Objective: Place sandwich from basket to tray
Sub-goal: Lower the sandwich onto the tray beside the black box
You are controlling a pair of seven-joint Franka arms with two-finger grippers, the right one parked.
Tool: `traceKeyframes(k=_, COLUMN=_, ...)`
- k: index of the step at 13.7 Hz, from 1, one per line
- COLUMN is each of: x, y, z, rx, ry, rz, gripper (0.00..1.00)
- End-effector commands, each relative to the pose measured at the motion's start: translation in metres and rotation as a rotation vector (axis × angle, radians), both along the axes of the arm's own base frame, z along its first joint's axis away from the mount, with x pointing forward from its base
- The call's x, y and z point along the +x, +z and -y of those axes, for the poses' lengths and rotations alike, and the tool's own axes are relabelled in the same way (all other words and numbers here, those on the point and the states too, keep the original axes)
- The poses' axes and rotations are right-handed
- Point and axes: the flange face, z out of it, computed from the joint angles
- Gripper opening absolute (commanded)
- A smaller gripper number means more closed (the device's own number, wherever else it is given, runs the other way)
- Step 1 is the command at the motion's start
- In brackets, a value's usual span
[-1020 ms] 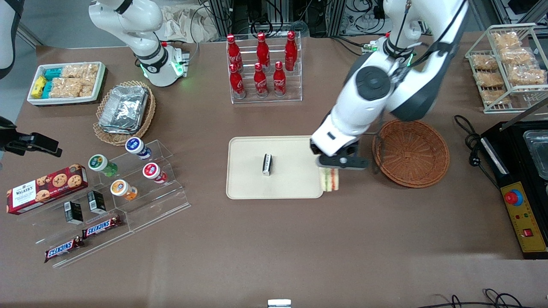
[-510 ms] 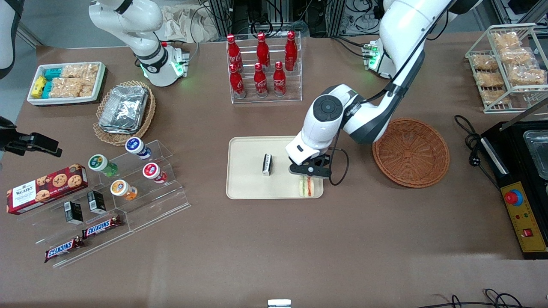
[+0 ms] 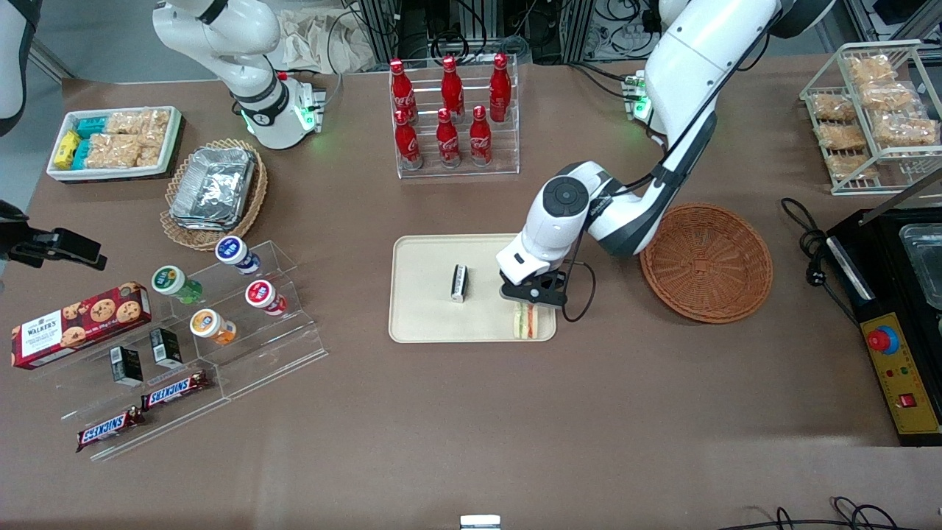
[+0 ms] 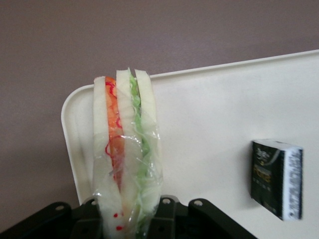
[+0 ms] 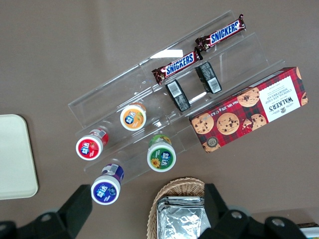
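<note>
Sandwich (image 3: 525,322) in hand (image 3: 533,300), over tray (image 3: 423,324) w/ packet (image 3: 459,283).

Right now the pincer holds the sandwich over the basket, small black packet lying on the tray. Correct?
Not the basket. The pincer holds the sandwich over the tray, at a corner; the front view shows it. The packet does lie on the tray.

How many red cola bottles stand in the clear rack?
6: in the rack, three bottles farther from the front camera, three nearer; none seems hidden. The tool holds the sandwich over the tray.
</note>
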Motion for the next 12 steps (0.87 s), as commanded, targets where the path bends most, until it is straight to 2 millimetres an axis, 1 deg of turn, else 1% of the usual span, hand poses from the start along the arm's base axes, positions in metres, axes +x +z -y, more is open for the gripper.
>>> traceKeyframes(k=1, x=-0.002, y=-0.025, z=0.001, rx=0.003, ry=0.043, rz=0.005, gripper=0.0)
traceKeyframes(k=2, x=-0.003, y=-0.03, z=0.0, rx=0.003, ry=0.073, rz=-0.005, gripper=0.0)
traceKeyframes(k=4, x=-0.004, y=-0.031, z=0.001, rx=0.001, ry=0.105, rz=-0.012, gripper=0.0)
traceKeyframes(k=5, x=-0.01, y=-0.031, z=0.006, rx=-0.001, ry=0.118, rz=-0.016, gripper=0.0)
traceKeyframes(k=6, x=-0.02, y=-0.032, z=0.017, rx=-0.002, ry=0.132, rz=-0.021, gripper=0.0)
traceKeyframes(k=7, x=-0.024, y=-0.032, z=0.021, rx=-0.003, ry=0.147, rz=-0.026, gripper=0.0)
traceKeyframes(k=11, x=-0.039, y=-0.041, z=0.014, rx=0.022, ry=0.143, rz=-0.046, gripper=0.0)
traceKeyframes(k=12, x=-0.04, y=-0.04, z=0.012, rx=0.025, ry=0.143, rz=-0.046, gripper=0.15)
